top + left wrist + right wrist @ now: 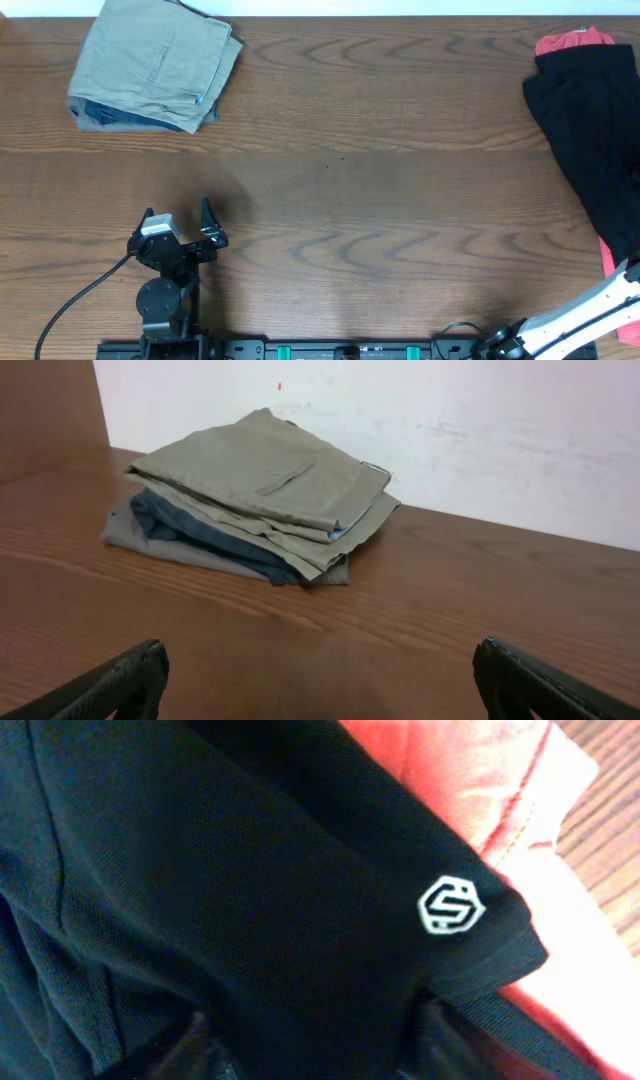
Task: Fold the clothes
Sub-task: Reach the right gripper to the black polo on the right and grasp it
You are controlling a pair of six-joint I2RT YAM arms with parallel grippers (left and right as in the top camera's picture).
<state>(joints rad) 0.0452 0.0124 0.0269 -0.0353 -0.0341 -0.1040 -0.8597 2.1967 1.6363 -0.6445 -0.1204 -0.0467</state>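
Right claw [318, 1052] blurred, lost against black shirt [250, 870].

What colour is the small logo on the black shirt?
The logo is white; the right wrist view shows it best.

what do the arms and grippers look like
The left arm is black with rounded joints, a white block near the wrist and a black cable trailing off. Its fingers are matte black, tapered. The right arm shows a white link.
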